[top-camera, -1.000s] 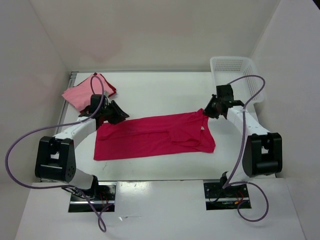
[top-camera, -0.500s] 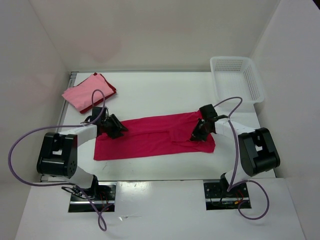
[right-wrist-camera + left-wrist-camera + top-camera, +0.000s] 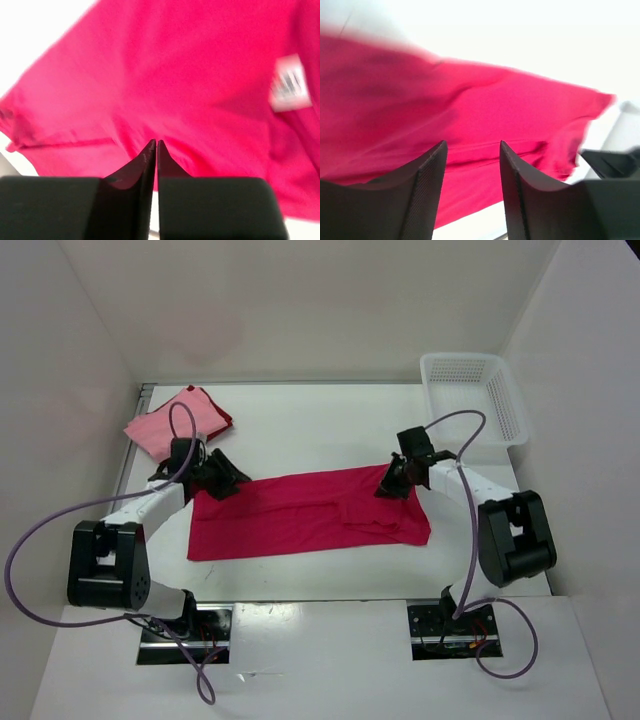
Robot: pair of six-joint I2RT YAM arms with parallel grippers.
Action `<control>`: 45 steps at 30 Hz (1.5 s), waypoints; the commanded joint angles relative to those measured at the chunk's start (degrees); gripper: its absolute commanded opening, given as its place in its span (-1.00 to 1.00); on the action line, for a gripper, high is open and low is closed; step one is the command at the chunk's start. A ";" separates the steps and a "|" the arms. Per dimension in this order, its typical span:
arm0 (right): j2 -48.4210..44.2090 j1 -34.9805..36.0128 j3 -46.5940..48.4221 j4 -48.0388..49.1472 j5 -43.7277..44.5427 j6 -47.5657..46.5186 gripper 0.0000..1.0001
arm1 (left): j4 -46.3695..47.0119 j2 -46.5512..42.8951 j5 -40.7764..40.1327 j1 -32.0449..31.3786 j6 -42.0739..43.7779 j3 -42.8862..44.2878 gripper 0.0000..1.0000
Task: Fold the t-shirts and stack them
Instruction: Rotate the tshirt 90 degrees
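Observation:
The crimson-magenta t-shirt (image 3: 300, 515) lies spread flat across the middle of the table, its right part folded over itself. My left gripper (image 3: 228, 480) is open at the shirt's upper left corner; in the left wrist view (image 3: 472, 142) its jaws stand apart, low over the cloth (image 3: 485, 100). My right gripper (image 3: 388, 486) is at the shirt's upper right edge. In the right wrist view (image 3: 156, 142) its jaws are shut with the tips above the cloth (image 3: 200, 75), holding none of it. The light pink t-shirt (image 3: 163, 426) lies folded on the dark red t-shirt (image 3: 223, 420) at the far left.
A white mesh basket (image 3: 475, 390) stands at the back right corner. White walls close in the table (image 3: 320, 430) on three sides. A white label (image 3: 289, 84) shows on the shirt in the right wrist view.
My right gripper dropped onto the shirt's right part, then moved back up to its upper edge. My left gripper dipped toward the shirt's left edge and returned to the upper left corner.

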 commanded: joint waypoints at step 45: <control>9.18 19.25 20.47 8.29 -11.33 -2.63 0.20 | -10.29 -0.98 2.76 -2.83 11.83 9.07 0.16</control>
